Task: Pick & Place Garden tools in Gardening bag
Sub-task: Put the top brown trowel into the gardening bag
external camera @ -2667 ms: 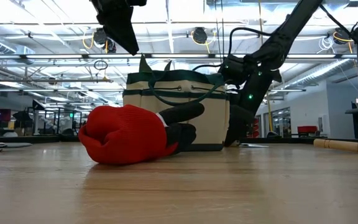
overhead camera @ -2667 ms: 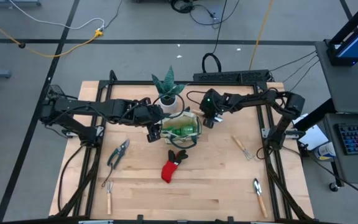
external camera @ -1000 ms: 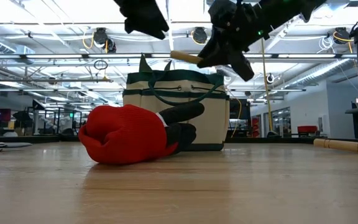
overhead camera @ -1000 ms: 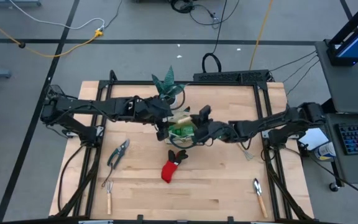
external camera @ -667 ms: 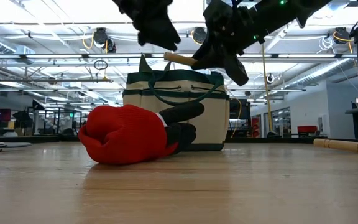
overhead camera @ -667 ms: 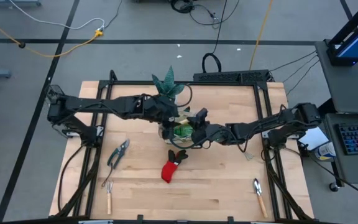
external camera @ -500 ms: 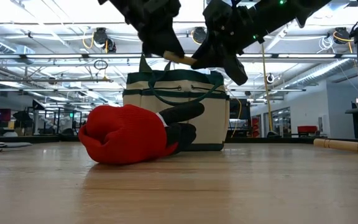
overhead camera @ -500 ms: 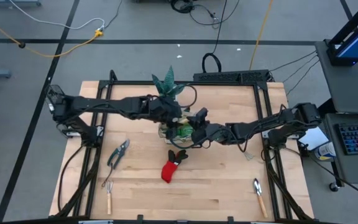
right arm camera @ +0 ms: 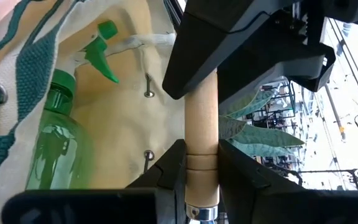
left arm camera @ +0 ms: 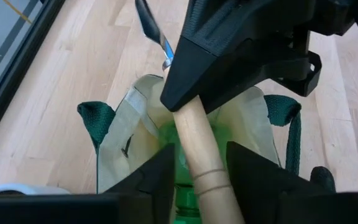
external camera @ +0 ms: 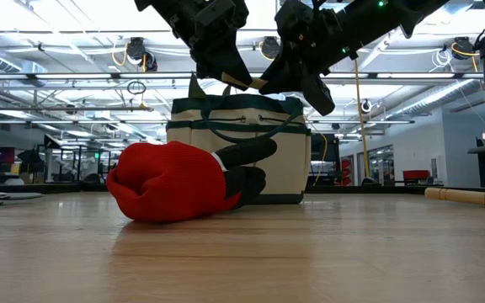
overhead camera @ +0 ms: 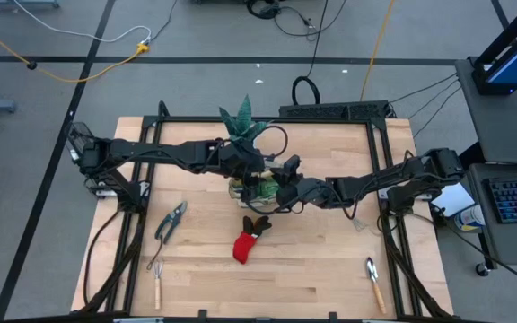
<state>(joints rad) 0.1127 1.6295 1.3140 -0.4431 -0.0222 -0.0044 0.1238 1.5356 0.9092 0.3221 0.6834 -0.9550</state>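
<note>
Garden tool (left arm camera: 194,140) with a round wooden handle and a thin shiny metal end hangs in the air right over the open bag (external camera: 285,160). It is held level, a bit tilted, and it does not touch the bag.

I think it will feel light and stiff. The wood is smooth, so it could slip if the hold is weak. The metal end is thin and hard and could catch on the soft cloth of the bag. The best place to take hold is the middle of the wooden handle, not the metal end.

The right gripper (right arm camera: 201,177) is above the bag and pinches the wooden handle tight. The left gripper (left arm camera: 199,177) is above the bag too, around the other end of the same handle. I cannot tell if it is squeezing the wood or just sitting around it.

A green spray bottle (right arm camera: 55,143) lies inside the bag. A red and black glove (external camera: 171,181) lies on the table against the front of the bag. A spiky green plant (overhead camera: 243,124) stands just behind the bag. Grey shears (overhead camera: 172,220) lie well away from the bag.
</note>
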